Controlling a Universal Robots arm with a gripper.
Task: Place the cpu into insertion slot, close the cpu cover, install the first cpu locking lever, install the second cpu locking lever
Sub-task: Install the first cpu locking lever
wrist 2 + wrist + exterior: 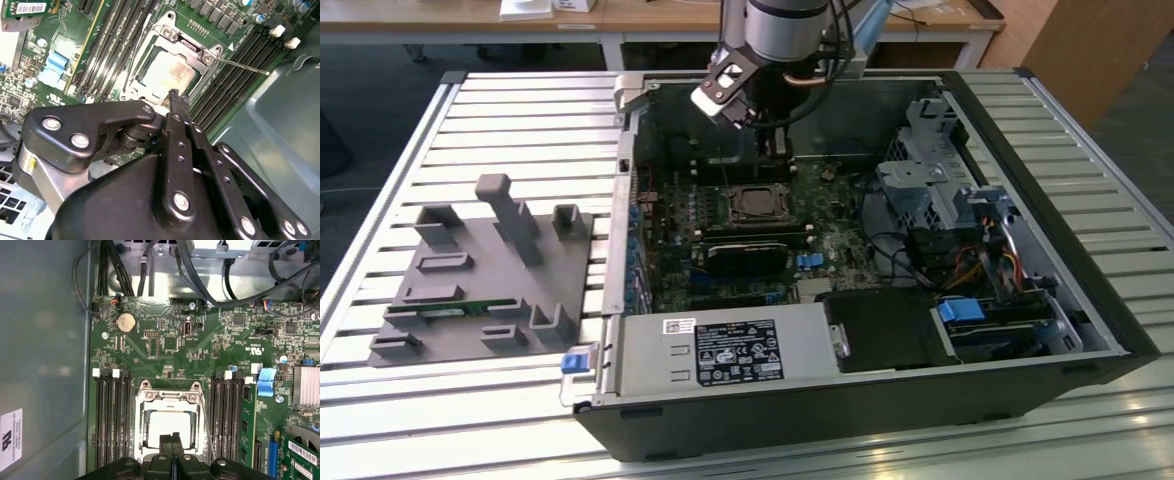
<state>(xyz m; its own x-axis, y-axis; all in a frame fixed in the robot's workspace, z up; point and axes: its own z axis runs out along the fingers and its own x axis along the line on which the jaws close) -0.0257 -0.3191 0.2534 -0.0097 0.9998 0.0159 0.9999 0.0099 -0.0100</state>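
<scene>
Silver square-framed cpu cover (170, 401), black fingers (166, 446) closed

The end effector (175, 100), fingers together, hovers near the cpu (169, 75).

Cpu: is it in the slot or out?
In. The cpu lies flat inside the slot, with the silver cover framing it.

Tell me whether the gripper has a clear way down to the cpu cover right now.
Probably yes. The gripper hangs just above the cpu cover, fingers together, with nothing seen between them and it. The memory slots flank it on both sides without covering it.
</scene>
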